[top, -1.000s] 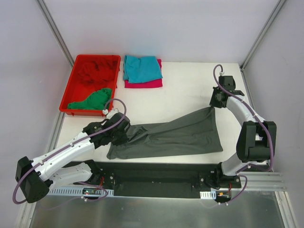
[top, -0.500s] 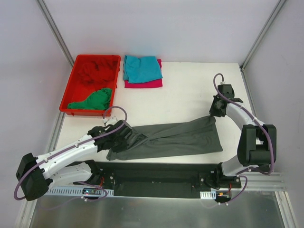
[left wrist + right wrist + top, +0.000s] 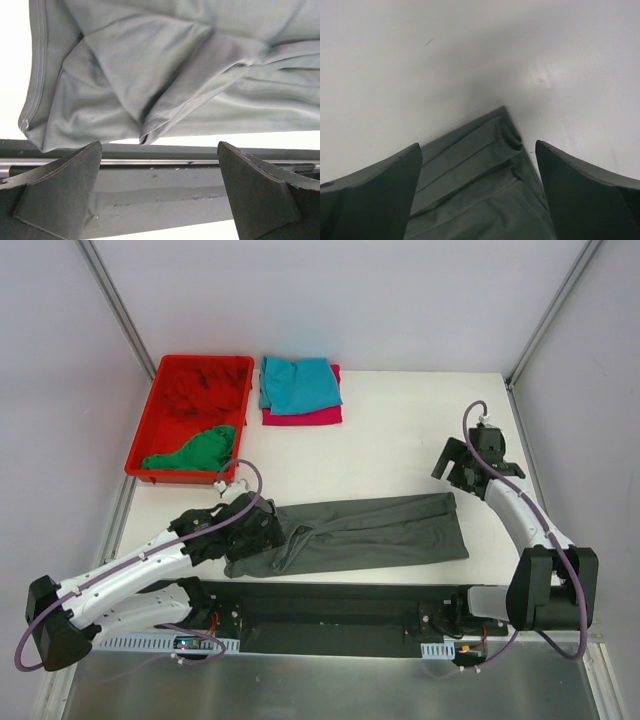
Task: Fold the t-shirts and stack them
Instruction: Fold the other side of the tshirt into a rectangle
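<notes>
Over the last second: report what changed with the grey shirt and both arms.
The right gripper released the dark grey t-shirt at its far right corner and hangs open above it; the raised cloth dropped, leaving a narrower band. The left gripper, open, shifted slightly nearer. The teal t-shirt, magenta t-shirt and red bin stayed put.

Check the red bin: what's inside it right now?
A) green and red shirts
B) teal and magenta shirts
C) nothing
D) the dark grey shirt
A: the green shirt and the red shirt lie inside the red bin. The teal shirt sits on the magenta shirt beside the bin, and the dark grey shirt lies on the table near the arms.
</notes>
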